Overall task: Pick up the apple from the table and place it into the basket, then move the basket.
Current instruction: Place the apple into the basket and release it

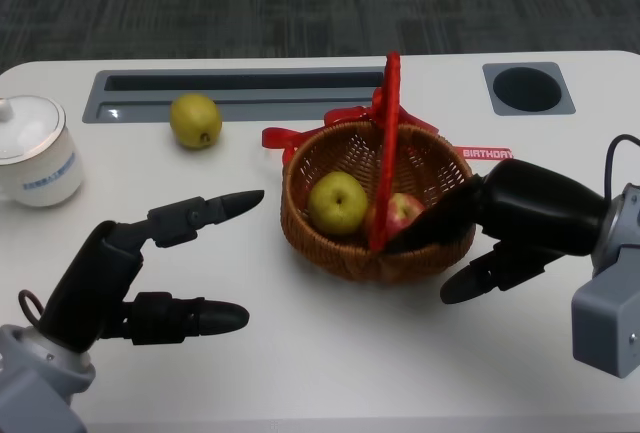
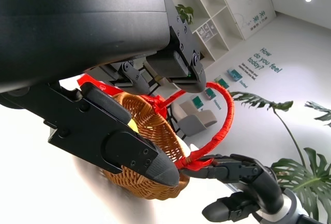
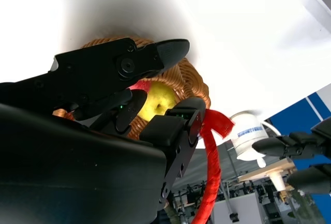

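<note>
seemingly the first half is done: the red apple [image 1: 404, 213] lies in the wicker basket [image 1: 330, 243] beside a yellow-green fruit [image 1: 337, 202] (another like it sits apart on the bench [image 1: 300, 353]). the right hand [image 1: 500, 228] reaches over the basket's near rim, fingers spread and gripping nothing i can see. the left hand [image 1: 150, 273] hovers spread beside the basket, which, by my judgement, is yet to be moved.
</note>
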You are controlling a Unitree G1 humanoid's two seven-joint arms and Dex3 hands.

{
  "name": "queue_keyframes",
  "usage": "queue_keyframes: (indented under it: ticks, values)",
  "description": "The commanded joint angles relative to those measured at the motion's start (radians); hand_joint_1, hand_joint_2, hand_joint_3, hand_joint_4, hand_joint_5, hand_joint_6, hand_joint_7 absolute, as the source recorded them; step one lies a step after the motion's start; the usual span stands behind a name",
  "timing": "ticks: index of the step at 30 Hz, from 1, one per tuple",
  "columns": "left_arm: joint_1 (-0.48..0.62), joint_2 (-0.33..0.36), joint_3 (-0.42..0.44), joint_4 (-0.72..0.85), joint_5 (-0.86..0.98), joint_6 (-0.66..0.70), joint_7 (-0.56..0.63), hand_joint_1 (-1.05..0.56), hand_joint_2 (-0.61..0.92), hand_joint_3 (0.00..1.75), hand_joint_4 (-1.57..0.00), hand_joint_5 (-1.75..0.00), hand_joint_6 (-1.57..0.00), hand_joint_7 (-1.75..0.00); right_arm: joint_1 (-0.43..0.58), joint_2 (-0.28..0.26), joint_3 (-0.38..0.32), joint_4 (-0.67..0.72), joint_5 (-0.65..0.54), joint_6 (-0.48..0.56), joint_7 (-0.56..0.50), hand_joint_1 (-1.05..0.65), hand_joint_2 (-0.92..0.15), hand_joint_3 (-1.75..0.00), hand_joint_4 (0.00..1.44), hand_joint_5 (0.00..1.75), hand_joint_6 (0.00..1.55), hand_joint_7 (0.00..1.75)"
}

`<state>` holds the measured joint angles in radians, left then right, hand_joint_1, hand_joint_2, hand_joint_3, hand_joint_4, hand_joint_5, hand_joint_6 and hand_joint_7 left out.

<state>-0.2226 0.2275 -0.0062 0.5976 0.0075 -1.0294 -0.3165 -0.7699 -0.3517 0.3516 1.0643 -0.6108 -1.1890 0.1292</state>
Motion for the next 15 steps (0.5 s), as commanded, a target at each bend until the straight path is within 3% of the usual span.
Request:
queue_keyframes:
  ticks: [1,6,15]
  values:
    - [0.002,0.002,0.013,-0.010,0.010,-0.004,0.030,-0.62,0.77,0.00,-0.69,-0.02,-0.68,-0.01,-0.032,-0.003,0.040,0.032,-0.030,-0.001,-0.024,-0.63,-0.92,-0.09,0.86,0.02,0.77,0.01]
    - [0.006,-0.004,0.013,-0.006,0.011,-0.011,0.044,-0.63,0.77,0.00,-0.70,-0.02,-0.70,-0.02,-0.055,0.000,0.090,0.083,-0.045,0.004,-0.017,-0.63,-0.92,-0.08,0.86,0.02,0.76,0.00]
    - [0.034,-0.005,0.020,-0.034,0.012,-0.005,0.062,-0.63,0.77,0.00,-0.71,-0.01,-0.71,-0.01,-0.068,-0.018,0.130,0.129,-0.069,0.032,-0.106,-0.64,-0.92,-0.07,0.86,0.01,0.76,0.00]
